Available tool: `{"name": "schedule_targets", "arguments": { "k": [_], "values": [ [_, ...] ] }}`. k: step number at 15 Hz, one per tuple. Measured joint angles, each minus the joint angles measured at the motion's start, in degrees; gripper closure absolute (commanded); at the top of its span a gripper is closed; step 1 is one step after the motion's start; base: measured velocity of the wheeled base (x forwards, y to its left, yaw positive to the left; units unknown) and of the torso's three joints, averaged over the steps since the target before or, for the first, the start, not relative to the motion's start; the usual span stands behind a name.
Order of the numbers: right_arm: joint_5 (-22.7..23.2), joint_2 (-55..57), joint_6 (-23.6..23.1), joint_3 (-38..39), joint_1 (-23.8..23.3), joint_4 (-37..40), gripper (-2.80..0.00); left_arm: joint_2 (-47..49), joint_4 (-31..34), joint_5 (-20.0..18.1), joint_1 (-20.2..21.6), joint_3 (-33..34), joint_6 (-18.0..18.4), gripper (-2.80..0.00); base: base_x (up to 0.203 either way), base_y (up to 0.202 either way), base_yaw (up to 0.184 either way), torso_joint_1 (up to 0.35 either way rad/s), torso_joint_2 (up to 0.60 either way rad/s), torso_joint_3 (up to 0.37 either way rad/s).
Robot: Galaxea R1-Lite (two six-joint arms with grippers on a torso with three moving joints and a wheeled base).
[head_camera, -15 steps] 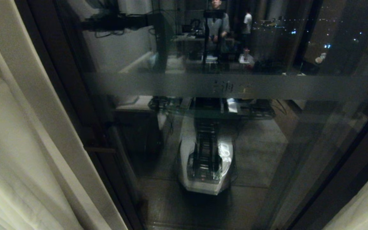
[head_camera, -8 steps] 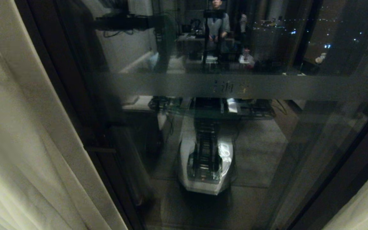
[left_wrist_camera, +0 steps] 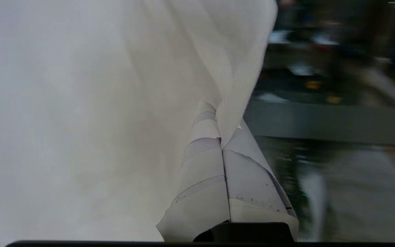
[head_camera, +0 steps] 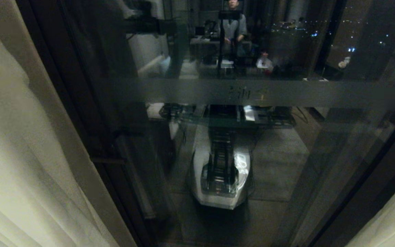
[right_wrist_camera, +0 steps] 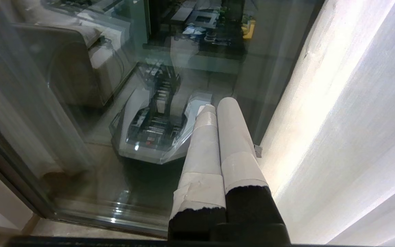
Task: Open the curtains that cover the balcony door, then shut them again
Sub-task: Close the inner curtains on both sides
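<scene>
The balcony door fills the middle of the head view: dark reflective glass with a frosted band and a dark brown frame. The curtains hang to either side, one cream panel at the left and one at the lower right. Neither arm itself shows in the head view. In the left wrist view my left gripper is shut on a pinched fold of the left curtain, with the glass beside it. My right gripper is shut on nothing, between the glass and the right curtain.
The glass mirrors my own white base and, near the top, a standing person in the room behind me. City lights show outside. The door's metal sill runs along the floor.
The left curtain's folds have shifted and bulged. The mirror image of my left arm and of the curtain in the glass has slid to the right. The right arm has not moved.
</scene>
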Motion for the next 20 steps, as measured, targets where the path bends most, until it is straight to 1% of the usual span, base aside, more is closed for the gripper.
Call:
{"name": "schedule_targets", "arguments": {
  "k": [3,6,11,17,20],
  "values": [
    [0.00,0.00,0.02,-0.02,0.00,0.01,0.00,-1.25,-0.01,0.06,-6.48,0.49,0.05,0.00,0.000,0.000,0.000,0.000,0.00,0.000],
    [-0.01,0.00,0.03,-0.02,0.00,0.01,0.00,-2.11,0.10,0.50,-11.74,1.45,0.07,0.00,0.000,0.000,0.000,0.000,0.00,0.000],
    [-0.02,0.00,0.02,-0.02,0.00,0.01,0.00,-2.83,-0.01,0.48,-16.08,2.44,0.07,0.00,0.000,0.000,0.000,0.000,0.00,0.000],
    [-0.02,0.00,0.00,-0.02,0.00,0.00,0.00,-2.84,0.00,0.56,-22.64,3.88,0.07,0.00,0.000,0.000,0.000,0.000,0.00,0.000],
    [-0.02,0.00,0.02,-0.02,0.00,0.01,0.00,-2.54,0.00,0.51,-24.27,4.09,0.07,0.00,0.000,0.000,0.000,0.000,0.00,0.000]
  ]
}}
